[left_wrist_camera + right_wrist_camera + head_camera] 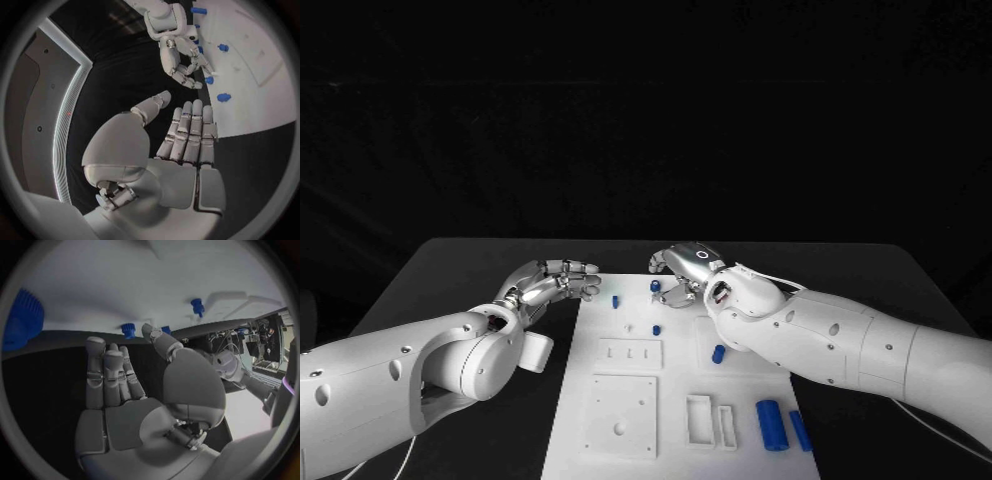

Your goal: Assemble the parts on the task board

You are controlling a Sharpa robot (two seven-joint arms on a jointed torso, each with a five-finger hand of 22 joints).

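Task board [625, 400] sits mid-worktop [459, 270], white. Left hand [553, 283] hovers off the board's far left corner, fingers [190, 131] straight and together, holding nothing. Right hand [687, 272] is over the board's far edge, fingers loosely curled, nothing in them. Small blue parts [656, 286] stand near it; two bigger blue cylinders [772, 424] lie at the board's near right.

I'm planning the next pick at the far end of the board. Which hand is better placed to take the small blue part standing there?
The right hand, probably. It hovers over the task board beside the blue part, empty. The left hand sits off the board's edge over the black table.
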